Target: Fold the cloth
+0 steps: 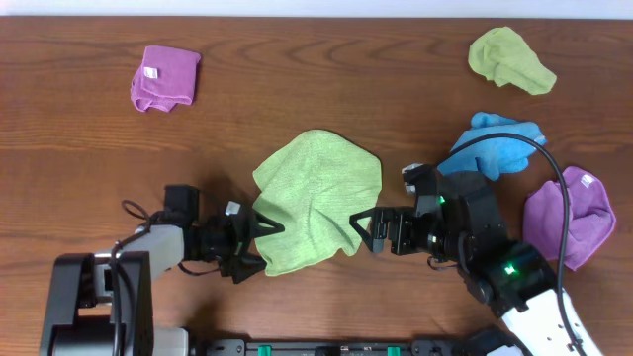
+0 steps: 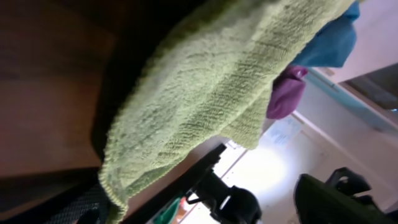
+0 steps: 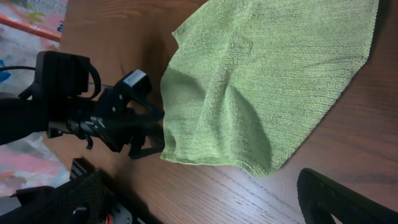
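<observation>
My left hand [image 1: 259, 240] and right hand [image 1: 366, 232] sit wide at opposite sides of the green cloth [image 1: 316, 193], mid surface [image 1: 326, 79]; closing on a rumpled edge, I may pinch a wrinkle and fold crooked

Overhead: high above, looking straight down; it sees the whole table [image 1: 316, 69], the left arm [image 1: 163, 239] and the right arm [image 1: 490, 252].
Left wrist: very near and low, tipped sideways, looking along the green cloth [image 2: 211, 93].
Right wrist: near, looking across the table at the left gripper [image 3: 158, 134].
Shared: all three see the green cloth.
</observation>
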